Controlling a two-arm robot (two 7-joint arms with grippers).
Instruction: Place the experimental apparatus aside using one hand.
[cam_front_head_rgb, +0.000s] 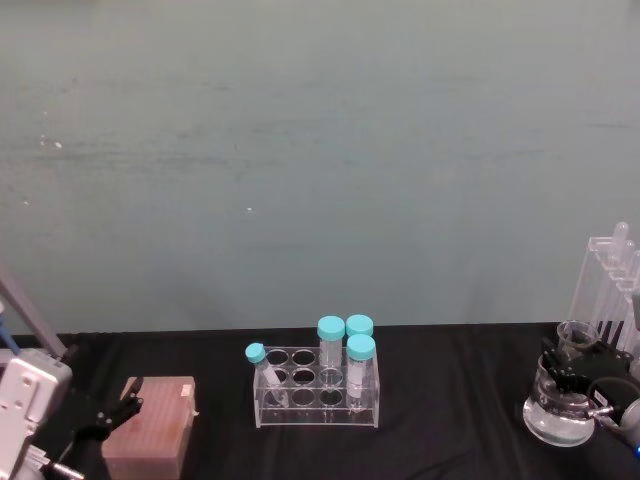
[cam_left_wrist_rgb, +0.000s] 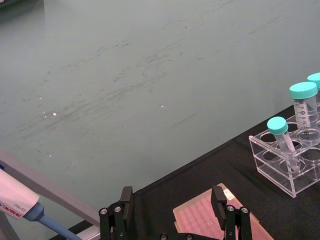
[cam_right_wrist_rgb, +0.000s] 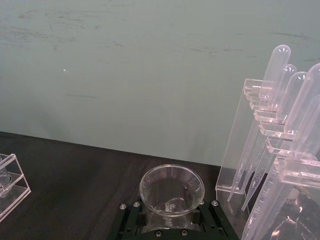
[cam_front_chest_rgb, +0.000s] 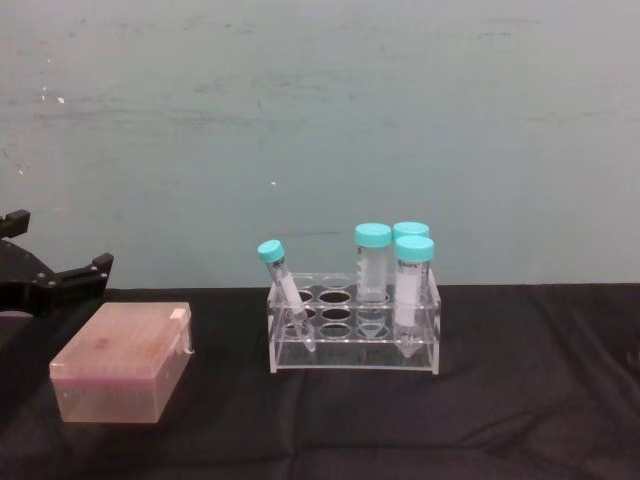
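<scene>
Here, the right gripper (cam_front_head_rgb: 572, 372) is sitting at the far right of the black table (cam_front_head_rgb: 450, 420), closed around the neck of the glass flask (cam_front_head_rgb: 556, 408), which is resting on the cloth with a little clear liquid in its round bottom. In the right wrist view the flask's open mouth (cam_right_wrist_rgb: 172, 189) is sitting between the two black fingers (cam_right_wrist_rgb: 129, 220), which are pressing against the glass on either side. Just beside the flask, toward the table's right edge, the tall clear stand (cam_front_head_rgb: 610, 290) is standing upright, holding a row of round-topped tubes (cam_right_wrist_rgb: 274, 72); close up, the stand (cam_right_wrist_rgb: 250, 150) is very near the flask, but whether they are touching cannot be told.

In the middle of the table a clear rack (cam_front_head_rgb: 318, 388) is holding four tubes with teal caps (cam_front_head_rgb: 331, 328), three upright and one smaller tube (cam_front_head_rgb: 265, 372) leaning to the left. A pink box (cam_front_head_rgb: 152, 427) is lying at the table's left side, well apart from the rack.

The left gripper (cam_left_wrist_rgb: 172, 210) is hanging low by the pink box (cam_left_wrist_rgb: 210, 220), its fingers (cam_left_wrist_rgb: 125, 202) spread apart and holding nothing. In the chest view it (cam_front_chest_rgb: 45, 280) is showing at the left edge, above the box (cam_front_chest_rgb: 125, 362).
</scene>
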